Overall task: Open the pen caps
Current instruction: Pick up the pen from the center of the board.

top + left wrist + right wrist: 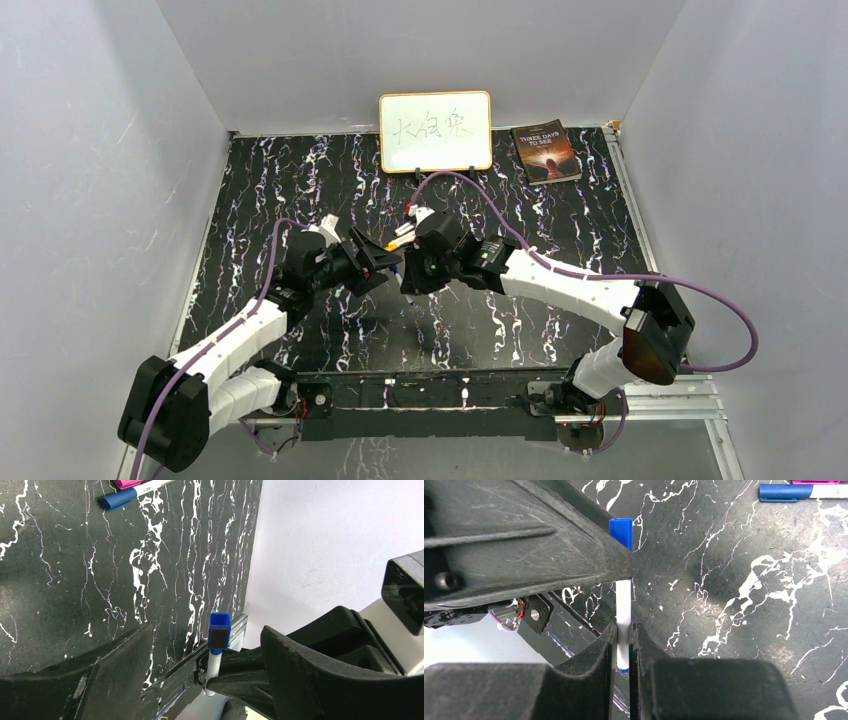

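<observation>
On the table (300, 180), whiteboard (435, 131) and book (545, 152) are set rearward, a spare pen (120, 498) lying apart. Arms are met mid-table: white pen (623, 605) is clamped by right gripper (624, 630), and its blue cap (219, 630) is flanked by the spread jaws of left gripper (206, 635), seemingly untouched.

Your worktop (300, 180) is black with white marble veining all over. The pen (623, 615) between the arms has a white barrel, and its cap (621, 530) is bright blue. The lying pen (829, 491) is white too, with a deeper blue cap (781, 492), and next to it you see a magenta cap (127, 484). At the worktop's far edge, the whiteboard (435, 131) is white with dark scribbles and an orange-tan frame. Toward the far right corner, the book (546, 152) has a dark cover with an orange glow. Your left arm (235, 340) and right arm (570, 285) are white with black joints and purple cables (700, 370).
</observation>
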`<state>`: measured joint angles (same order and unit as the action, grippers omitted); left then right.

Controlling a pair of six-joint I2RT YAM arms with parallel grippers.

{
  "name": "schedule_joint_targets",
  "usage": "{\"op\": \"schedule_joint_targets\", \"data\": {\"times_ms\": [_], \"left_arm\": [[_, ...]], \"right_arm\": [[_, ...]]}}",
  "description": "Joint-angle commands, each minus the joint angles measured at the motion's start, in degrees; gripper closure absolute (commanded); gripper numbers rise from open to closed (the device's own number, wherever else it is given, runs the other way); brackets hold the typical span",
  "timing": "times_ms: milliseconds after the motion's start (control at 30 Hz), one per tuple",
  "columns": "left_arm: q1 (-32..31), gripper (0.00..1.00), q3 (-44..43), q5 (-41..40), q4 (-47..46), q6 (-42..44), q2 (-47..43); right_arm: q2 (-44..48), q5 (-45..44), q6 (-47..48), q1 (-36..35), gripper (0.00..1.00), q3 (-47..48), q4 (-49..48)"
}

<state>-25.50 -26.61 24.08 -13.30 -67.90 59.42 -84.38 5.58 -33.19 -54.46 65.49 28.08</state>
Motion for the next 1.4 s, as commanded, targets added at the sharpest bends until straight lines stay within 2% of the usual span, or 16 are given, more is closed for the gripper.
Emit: {"op": "schedule_joint_targets", "data": {"times_ms": [0, 200, 300, 567, 733, 900, 1000, 1367], "left_arm": [[-1.1, 0.25, -2.7, -1.6, 2.5, 2.6, -1.1], [-1.7, 0.38, -2.3, -2.3, 2.0, 3.1, -0.8], [-2.1, 0.50, -2.8, -1.7, 1.5, 3.3, 0.7], [-2.9, 0.68, -3.1, -2.3, 1.7, 3.5, 1.1], [-2.9, 0.69, -2.8, -2.8, 1.9, 3.4, 0.6], [-2.9, 0.52, -2.9, -3.5, 2.7, 3.4, 0.2], [-3.0, 0.51, -2.9, -4.1, 3.3, 3.3, -0.2], [-3.2, 0.74, -3.6, -5.3, 5.1, 3.3, -0.6]], "right_arm": [[0.6, 2.1, -0.8, -0.5, 1.00, 1.5, -4.1], [0.5, 4.7, -1.2, -0.5, 1.00, 0.7, -6.1], [0.0, 5.7, -1.6, -0.7, 1.00, 0.1, -7.1], [-0.3, 5.8, -2.0, -0.9, 1.00, -0.2, -7.5], [-0.2, 5.9, -2.1, -1.0, 1.00, -0.6, -7.5], [-0.1, 5.9, -2.2, -1.3, 1.00, -1.2, -7.6], [-0.1, 5.9, -2.3, -1.5, 1.00, -1.4, -7.5], [-0.3, 5.1, -3.0, -1.9, 1.00, -2.8, -7.9]]}}
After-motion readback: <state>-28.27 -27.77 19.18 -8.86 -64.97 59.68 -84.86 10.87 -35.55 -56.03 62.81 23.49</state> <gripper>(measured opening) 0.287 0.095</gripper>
